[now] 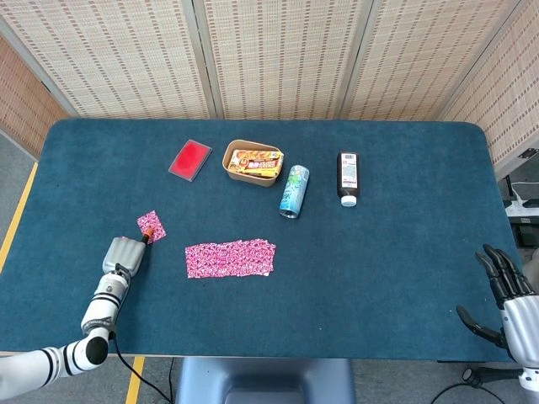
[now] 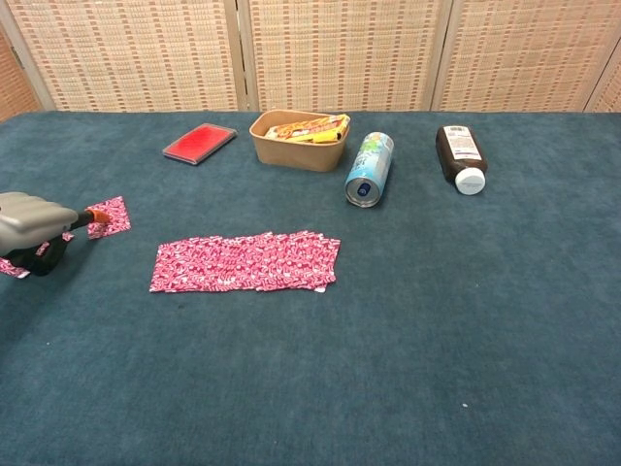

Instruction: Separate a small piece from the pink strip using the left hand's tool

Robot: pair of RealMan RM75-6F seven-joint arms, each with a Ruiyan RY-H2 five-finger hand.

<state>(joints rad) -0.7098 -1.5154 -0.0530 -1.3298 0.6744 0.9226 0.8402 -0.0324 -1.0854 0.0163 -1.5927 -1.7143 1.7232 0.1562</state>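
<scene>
The pink strip [image 1: 230, 257] [image 2: 245, 262] lies flat on the blue table, left of centre. A small pink piece [image 1: 152, 225] [image 2: 110, 216] lies apart from it, further left and further back. My left hand [image 1: 122, 252] [image 2: 24, 225] grips a tool whose orange tip [image 1: 146, 239] [image 2: 97, 216] touches the near edge of that piece. Another pink scrap [image 2: 12, 267] shows partly under the left hand in the chest view. My right hand [image 1: 505, 290] hangs off the table's right edge, fingers apart and holding nothing.
At the back of the table [image 1: 379, 252] are a flat red case [image 1: 190, 159], a brown tray [image 1: 229, 160] of snack packets, a can [image 1: 294, 191] on its side and a dark bottle [image 1: 348, 178] lying down.
</scene>
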